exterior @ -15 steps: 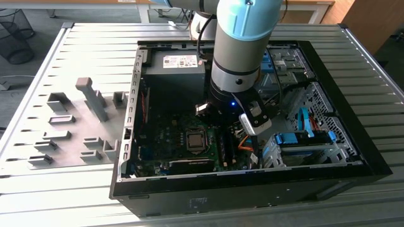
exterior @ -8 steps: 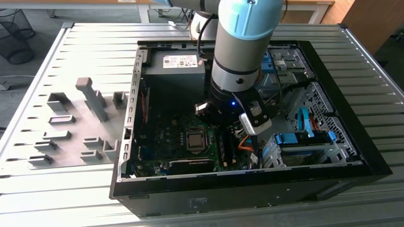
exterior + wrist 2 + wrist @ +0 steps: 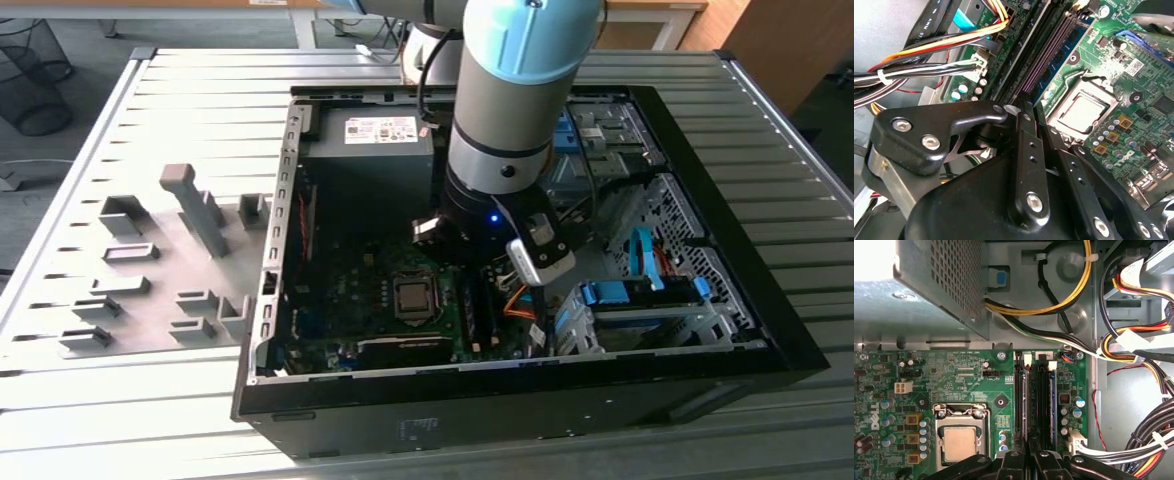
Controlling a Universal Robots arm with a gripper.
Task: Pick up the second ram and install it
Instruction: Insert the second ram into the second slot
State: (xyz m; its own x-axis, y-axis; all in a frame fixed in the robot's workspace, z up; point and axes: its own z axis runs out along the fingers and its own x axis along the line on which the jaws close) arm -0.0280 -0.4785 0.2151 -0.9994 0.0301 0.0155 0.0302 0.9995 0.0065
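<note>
Blue-grey arm housing [image 3: 514, 90] dominates the exterior view, descending into the open computer case [image 3: 747, 330] that lies on the slatted desk [image 3: 160, 100]. Its fingers [image 3: 497, 262] sit low over the motherboard [image 3: 374, 300], beside the processor socket [image 3: 415, 297]. Grey fixture blocks [image 3: 147, 270] stand well apart from the fingers, outside the case on the exterior view's left.

Second wrist view: black fingers [image 3: 1026, 112] close almost together above the memory slots [image 3: 1051, 50], which run straight ahead of the fingertips. A thin dark edge pinched between them appears to be the second ram [image 3: 1030, 109]; this cannot be confirmed. A cable bundle [image 3: 929, 65] lies to one side of the fingers, the processor socket [image 3: 1081, 112] to the other.

First wrist view: the fingers [image 3: 1029, 452] sit at one end of the memory slots [image 3: 1034, 400], with what looks like a seated blue-green module [image 3: 1052, 395] in the adjacent slot. Whether the fingers grip the stick cannot be told.

Judgement: for a good seating, keep the stick parallel to the slot, square to the board, notch aligned, and press evenly until the end latches engage.
</note>
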